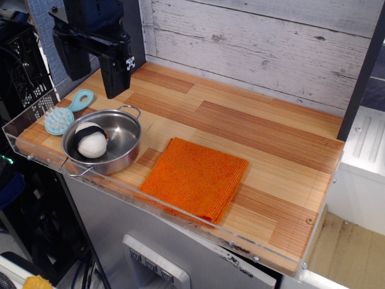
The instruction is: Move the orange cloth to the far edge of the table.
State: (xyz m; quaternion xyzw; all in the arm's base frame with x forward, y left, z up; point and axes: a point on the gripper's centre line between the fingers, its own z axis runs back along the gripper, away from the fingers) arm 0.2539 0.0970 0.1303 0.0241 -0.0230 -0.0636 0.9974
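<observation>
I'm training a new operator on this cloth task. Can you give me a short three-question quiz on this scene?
1. True or false: the cloth lies against the far wall.
2. What sits inside the pan? A) a brush B) a white and black ball C) nothing
3. Which object lies left of the pan, near the table's left rim?

Key: 1. False, it lies near the front edge. 2. B, the ball. 3. The blue brush.
</observation>
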